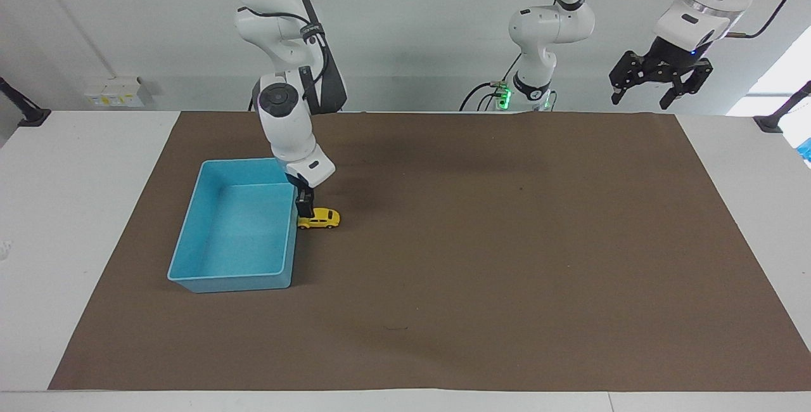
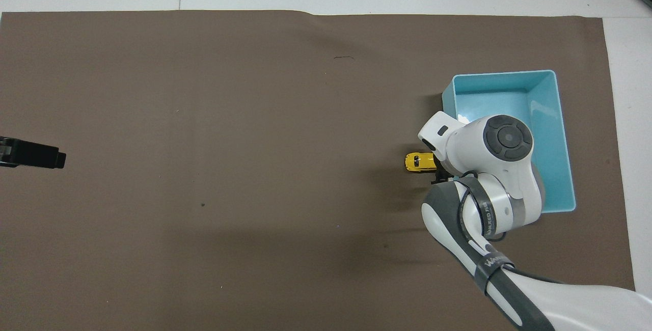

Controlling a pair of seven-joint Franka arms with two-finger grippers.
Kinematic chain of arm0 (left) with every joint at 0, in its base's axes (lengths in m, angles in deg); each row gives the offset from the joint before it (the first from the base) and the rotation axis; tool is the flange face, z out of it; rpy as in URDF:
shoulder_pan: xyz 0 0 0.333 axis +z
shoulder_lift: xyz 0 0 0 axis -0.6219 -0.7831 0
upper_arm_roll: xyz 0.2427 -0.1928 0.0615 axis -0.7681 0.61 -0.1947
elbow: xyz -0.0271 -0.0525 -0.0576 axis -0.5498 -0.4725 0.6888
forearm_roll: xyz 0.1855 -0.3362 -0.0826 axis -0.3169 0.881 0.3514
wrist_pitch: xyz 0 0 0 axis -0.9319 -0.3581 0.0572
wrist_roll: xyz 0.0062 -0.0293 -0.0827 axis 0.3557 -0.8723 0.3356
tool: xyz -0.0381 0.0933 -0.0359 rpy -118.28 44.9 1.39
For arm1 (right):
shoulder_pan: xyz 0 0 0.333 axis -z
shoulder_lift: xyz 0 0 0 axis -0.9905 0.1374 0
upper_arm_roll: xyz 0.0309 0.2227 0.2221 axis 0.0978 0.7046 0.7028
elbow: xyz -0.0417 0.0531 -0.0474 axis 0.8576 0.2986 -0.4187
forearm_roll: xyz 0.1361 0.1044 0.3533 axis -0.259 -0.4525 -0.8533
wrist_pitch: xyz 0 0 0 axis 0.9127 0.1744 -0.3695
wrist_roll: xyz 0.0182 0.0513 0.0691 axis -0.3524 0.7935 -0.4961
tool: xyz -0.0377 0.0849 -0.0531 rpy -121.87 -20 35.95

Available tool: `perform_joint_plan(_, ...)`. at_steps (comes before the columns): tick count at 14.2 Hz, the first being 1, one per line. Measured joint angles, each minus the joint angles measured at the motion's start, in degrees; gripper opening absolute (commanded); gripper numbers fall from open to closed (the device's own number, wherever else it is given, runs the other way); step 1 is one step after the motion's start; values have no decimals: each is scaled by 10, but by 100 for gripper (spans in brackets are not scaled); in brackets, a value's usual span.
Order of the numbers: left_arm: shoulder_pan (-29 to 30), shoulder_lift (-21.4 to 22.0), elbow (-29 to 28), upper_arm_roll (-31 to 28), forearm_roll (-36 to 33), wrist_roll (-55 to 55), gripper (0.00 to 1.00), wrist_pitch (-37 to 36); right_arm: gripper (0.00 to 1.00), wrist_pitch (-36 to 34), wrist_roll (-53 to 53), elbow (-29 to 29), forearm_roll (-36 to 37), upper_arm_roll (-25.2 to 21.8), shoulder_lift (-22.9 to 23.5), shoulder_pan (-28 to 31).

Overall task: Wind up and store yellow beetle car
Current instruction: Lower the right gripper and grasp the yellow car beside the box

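Note:
The yellow beetle car (image 1: pixel 319 218) stands on the brown mat right beside the light blue bin (image 1: pixel 190 234), on the bin's side toward the left arm's end of the table. My right gripper (image 1: pixel 305 207) is down at the end of the car that is next to the bin wall. In the overhead view the right arm covers that end, and only part of the car (image 2: pixel 418 162) shows next to the bin (image 2: pixel 552 117). My left gripper (image 1: pixel 659 85) hangs open and empty high over the left arm's end of the table, waiting.
The brown mat (image 1: pixel 481 285) covers most of the white table. The bin holds nothing. The left gripper's tip (image 2: pixel 35 154) shows at the edge of the overhead view.

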Motion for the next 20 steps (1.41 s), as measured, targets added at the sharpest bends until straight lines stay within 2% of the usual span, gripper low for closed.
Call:
perform_joint_plan(4, 0, 0, 0, 0, 0, 0, 100, 0, 100, 12, 0, -5, 0, 0, 7, 0)
perform_joint_plan(6, 0, 0, 0, 0, 0, 0, 100, 0, 85, 13, 0, -7, 1, 0, 7, 0)
perform_joint_plan(7, 0, 0, 0, 0, 0, 0, 100, 0, 81, 13, 0, -7, 1, 0, 7, 0)
perform_joint_plan(8, 0, 0, 0, 0, 0, 0, 100, 0, 71, 13, -1, -7, 2, 0, 7, -1)
perform_joint_plan(9, 0, 0, 0, 0, 0, 0, 100, 0, 46, 13, -1, -8, 2, 0, 7, -4)
perform_joint_plan(10, 0, 0, 0, 0, 0, 0, 100, 0, 33, 13, -1, -8, 2, 0, 7, -8)
perform_joint_plan(11, 0, 0, 0, 0, 0, 0, 100, 0, 26, 14, -1, -8, 3, 0, 7, -11)
perform_joint_plan(12, 0, 0, 0, 0, 0, 0, 100, 0, 11, 14, -1, -8, 3, 0, 7, -12)
perform_joint_plan(13, 0, 0, 0, 0, 0, 0, 100, 0, 0, 14, -1, -8, 3, 0, 7, -12)
perform_joint_plan(20, 0, 0, 0, 0, 0, 0, 100, 0, 0, 14, -1, 6, 3, 0, 10, -22)
